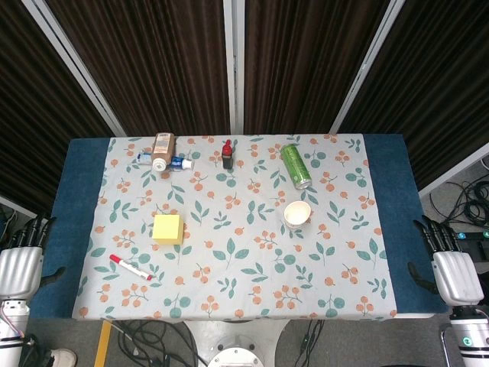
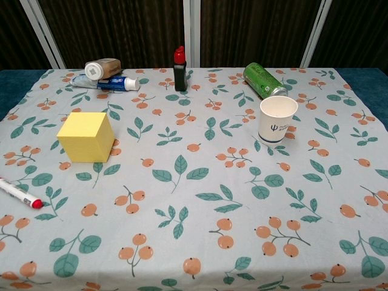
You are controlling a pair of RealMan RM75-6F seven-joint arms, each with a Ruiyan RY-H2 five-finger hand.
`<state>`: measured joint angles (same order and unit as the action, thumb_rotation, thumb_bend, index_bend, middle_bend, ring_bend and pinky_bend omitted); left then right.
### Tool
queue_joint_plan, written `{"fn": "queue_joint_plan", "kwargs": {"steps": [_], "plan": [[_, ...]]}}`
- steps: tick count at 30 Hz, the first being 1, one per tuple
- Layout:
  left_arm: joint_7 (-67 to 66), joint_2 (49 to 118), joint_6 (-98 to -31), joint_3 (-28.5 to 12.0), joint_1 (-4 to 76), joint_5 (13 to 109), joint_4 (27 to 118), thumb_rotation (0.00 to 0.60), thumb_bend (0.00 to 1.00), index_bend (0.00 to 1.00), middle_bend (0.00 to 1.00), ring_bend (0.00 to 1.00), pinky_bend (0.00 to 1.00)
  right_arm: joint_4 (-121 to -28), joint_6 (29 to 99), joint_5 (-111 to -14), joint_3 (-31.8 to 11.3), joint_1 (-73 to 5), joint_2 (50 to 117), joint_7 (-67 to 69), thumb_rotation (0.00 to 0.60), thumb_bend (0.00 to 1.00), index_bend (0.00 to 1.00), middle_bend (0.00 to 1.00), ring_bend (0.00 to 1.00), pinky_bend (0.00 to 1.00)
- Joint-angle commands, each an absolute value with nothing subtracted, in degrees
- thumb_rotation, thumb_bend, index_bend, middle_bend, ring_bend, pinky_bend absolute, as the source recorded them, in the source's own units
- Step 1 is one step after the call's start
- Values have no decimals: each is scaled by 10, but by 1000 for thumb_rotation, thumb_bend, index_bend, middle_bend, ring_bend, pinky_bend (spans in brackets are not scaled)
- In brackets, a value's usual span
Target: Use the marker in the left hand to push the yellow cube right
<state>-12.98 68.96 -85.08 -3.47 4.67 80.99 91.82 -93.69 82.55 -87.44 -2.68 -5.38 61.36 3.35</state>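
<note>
Evidently the task has not begun: the marker (image 1: 131, 267) lies on the floral tablecloth (image 1: 252, 252) near its front left corner, held by neither hand, and the yellow cube (image 1: 168, 228) sits just beyond it toward the table's left side, apart from the marker. The left hand (image 1: 21, 264) hovers off the cloth beside the table's left edge, holding nothing, its dark fingers extended forward; whether they are spread or pressed together cannot be told at this size. The right hand (image 1: 454, 271) hovers likewise beyond the right edge, empty, fingers extended. Remaining, by judgement: grasp the marker, set it against the cube's left face, and push. To the cube's right the cloth offers open room until the paper cup (image 1: 297, 215), which stands well apart and slightly farther back; the green can (image 1: 296, 166), dark bottle (image 1: 228, 154), brown bottle (image 1: 163, 151) and tube (image 1: 174, 162) line the rear. The marker lies close to the cloth's front margin.
</note>
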Motion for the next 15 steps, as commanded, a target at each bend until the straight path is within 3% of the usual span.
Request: {"fn": "queue_joint_plan", "kwargs": {"steps": [1,10,15], "plan": [[-128,691,-850,-34,47,812,915,600,142,132,69,98,199,-937,828,-875,-27,-53,614,33,600,301,0,0,0,0],[-115,687,-842,-28,56,833,906,600,142,133,70,98,200,-939,844,-878,-26,-45,611,30,600,301,0,0,0,0],[-102,688,-822,-25,77,859,892,600,143,198,161,102,200,-939,849,-880,-28,-44,607,32,600,301,0,0,0,0]]}}
